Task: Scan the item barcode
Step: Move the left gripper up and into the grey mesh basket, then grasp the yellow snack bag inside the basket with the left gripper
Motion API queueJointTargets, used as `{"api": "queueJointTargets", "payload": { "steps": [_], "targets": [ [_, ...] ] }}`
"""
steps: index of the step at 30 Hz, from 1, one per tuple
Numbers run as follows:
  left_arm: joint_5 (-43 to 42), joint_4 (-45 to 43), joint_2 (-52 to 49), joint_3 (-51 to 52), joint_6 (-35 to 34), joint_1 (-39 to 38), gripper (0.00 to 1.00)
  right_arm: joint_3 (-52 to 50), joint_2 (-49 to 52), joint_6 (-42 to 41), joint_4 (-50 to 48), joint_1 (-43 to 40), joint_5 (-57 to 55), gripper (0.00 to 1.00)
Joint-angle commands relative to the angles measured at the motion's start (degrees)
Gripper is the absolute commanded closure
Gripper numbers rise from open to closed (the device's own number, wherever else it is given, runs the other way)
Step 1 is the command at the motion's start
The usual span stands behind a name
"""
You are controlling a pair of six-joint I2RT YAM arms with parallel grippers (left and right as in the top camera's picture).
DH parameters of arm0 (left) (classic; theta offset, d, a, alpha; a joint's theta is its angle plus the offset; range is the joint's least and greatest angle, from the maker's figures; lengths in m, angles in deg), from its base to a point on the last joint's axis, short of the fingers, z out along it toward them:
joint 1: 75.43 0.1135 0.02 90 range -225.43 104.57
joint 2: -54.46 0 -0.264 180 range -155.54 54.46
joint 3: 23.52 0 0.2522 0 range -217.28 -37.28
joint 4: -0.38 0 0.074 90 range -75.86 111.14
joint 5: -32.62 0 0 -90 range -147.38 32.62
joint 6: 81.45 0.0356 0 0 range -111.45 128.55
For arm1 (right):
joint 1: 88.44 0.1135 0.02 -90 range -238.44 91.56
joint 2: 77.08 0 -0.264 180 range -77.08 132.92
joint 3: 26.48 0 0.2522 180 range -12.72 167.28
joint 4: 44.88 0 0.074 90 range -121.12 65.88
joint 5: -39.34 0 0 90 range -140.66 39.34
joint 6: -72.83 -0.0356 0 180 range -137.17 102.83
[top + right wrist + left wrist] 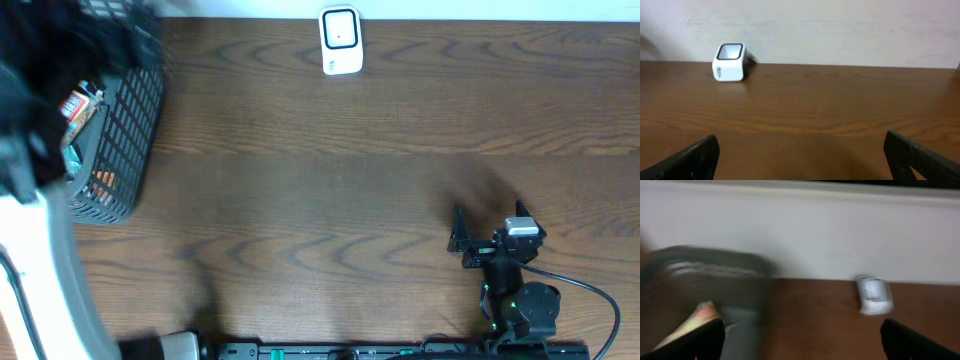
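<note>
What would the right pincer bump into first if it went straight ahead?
Probably nothing on the table: the open right pincer points over bare wood toward the pale wall. The white scanner sits left of that line, so it would likely be missed.

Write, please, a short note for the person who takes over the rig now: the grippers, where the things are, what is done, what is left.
Left gripper: open, empty, by the basket on the table's left side; its view is blurred.
Right gripper: open, empty, low over the table, facing the far wall.
Things: a packet lies in the basket; the white scanner stands at the far edge, in the middle.
Done: nothing visible; no item is picked.
Left: take an item from the basket and show its barcode to the scanner.
</note>
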Motion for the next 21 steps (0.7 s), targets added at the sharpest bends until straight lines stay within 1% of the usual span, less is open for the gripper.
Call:
{"api": "queueJointTargets", "payload": {
  "steps": [1,8,9,11,13,18,21],
  "targets": [
    [6.91,3.15,-9.7,-10.43,-0.66,6.62,0.02,-0.09,-0.31,0.63,0.24,-0.5,-0.46,0.01],
    [7.52,3.78,-20.46,-10.82,-0.28,14.78,0.02,-0.09,-0.31,0.63,0.24,-0.5,-0.46,0.01],
    [7.52,4.0,-21.79,-10.82,1.22,15.39,0.02,-0.09,-0.31,0.63,0.24,-0.5,-0.46,0.01],
    [7.54,4.81,-24.5,-10.75,6.4,16.48,0.02,-0.09,-0.31,0.63,0.24,-0.5,-0.46,0.01],
    [7.56,5.55,-26.75,-10.75,9.35,17.16,0.02,-0.09,-0.31,0.63,0.24,-0.5,-0.44,0.01],
    [8.63,5.73,-31.76,-10.49,14.43,17.38,0.02,-0.09,-0.31,0.63,0.24,-0.5,-0.46,0.01],
    [14.56,6.05,-34.67,-10.49,14.62,17.33,0.02,-0.09,-0.31,0.63,0.24,-0.5,-0.46,0.01]
  ]
}}
